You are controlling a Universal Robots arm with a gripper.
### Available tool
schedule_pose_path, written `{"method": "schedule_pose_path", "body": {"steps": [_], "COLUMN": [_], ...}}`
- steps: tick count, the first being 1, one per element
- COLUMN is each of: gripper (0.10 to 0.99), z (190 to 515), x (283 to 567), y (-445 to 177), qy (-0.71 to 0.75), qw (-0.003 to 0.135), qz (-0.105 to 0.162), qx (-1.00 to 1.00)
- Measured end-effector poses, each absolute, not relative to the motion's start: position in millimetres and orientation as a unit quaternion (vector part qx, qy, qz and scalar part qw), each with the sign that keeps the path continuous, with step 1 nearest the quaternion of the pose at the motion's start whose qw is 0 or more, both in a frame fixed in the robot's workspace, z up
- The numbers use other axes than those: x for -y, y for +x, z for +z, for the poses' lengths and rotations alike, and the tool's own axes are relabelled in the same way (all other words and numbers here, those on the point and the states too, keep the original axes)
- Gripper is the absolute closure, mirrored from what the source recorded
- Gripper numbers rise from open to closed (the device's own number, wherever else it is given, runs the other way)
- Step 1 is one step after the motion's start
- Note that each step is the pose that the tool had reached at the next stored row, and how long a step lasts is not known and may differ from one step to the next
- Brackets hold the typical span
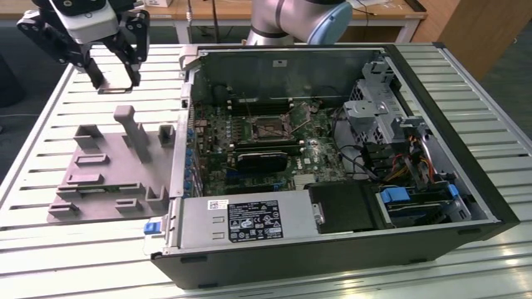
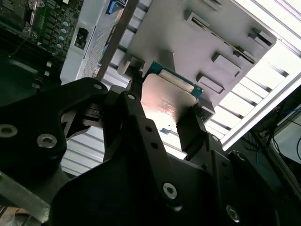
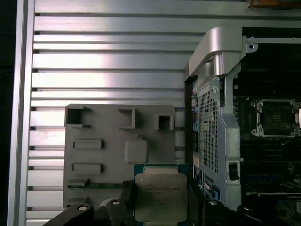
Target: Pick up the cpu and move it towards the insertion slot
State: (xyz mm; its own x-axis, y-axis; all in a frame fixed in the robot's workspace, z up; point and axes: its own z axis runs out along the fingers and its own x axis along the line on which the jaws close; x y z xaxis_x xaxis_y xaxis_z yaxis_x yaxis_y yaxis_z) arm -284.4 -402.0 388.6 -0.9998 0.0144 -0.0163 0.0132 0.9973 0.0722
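Currently, the gripper (image 1: 116,82) hangs above the slatted metal table (image 1: 50,124) at the exterior view's far left, clear of the open computer case (image 1: 465,187). Its two fingers (image 3: 126,202) clamp the cpu (image 3: 161,197) by opposite edges; in both wrist views the chip (image 2: 165,104) sits between the black pads, silver top facing the first wrist camera. Faint engraved lines cross the chip's lid but cannot be read.

Below the gripper lies the grey fixture plate (image 1: 99,171) with upright posts and shallow recesses, resting on the table just beside the case wall.

Further right, inside the case, the insertion slot (image 1: 270,126) sits on the motherboard (image 1: 218,149), its metal frame around a dark centre; it is well apart from the chip. The first wrist view places the socket (image 3: 276,117) beyond the perforated case wall (image 3: 209,136), which stands between chip and socket. A black heatsink block (image 1: 261,161) lies just beside the socket. A large black label and a small white one are on the power supply; their print is too small to make out.
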Motion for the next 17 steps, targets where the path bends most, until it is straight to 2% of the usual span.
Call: {"method": "schedule_pose_path", "body": {"steps": [17], "gripper": [0.545], "z": [388.6], "x": [402.1], "y": [-247.0], "qy": [0.007], "qw": [0.008], "qz": [0.037], "qx": [-0.999]}}
